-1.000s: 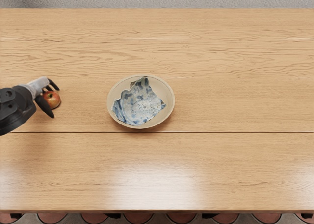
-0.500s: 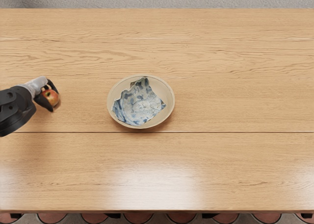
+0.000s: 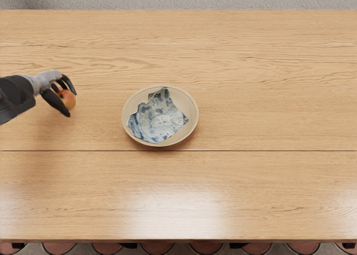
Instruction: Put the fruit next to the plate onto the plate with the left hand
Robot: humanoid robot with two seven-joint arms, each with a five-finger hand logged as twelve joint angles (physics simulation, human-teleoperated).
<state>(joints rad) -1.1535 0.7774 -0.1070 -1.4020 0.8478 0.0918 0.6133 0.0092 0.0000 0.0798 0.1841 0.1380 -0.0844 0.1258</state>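
Far left of frame, a little above mid-height: left robot hand [image 3: 56, 88] reaching in from the left edge, dark fingers [image 3: 59, 103] curled round the fruit [image 3: 68, 99]. Small, round, red-yellow; looks like an apple. Pinched between thumb below and fingers above, partly hidden by them. Cannot tell whether lifted clear of the worktop [image 3: 268, 65] or resting on it; no plain shadow underneath.

Centre-left of frame: plate [image 3: 192, 106], round, cream rim, blue-and-white pattern across the inside. Holding nothing: no fruit on it, none touching the rim. Well apart from the fruit in the hand, a stretch of wood grain between.

Right half of frame: worktop's wood grain; right arm not in view.

Progress, judged from this: grasp made, so first step probably done. Carry rightward to the plate not yet done. Set-down and release not yet done. Early in the job, most of it ahead.

Left to do: bring the fruit across over the near rim, lower to the plate's middle, spread the fingers, draw the hand away. Round fruit liable to roll on release; the plate's dished shape likely to check that.
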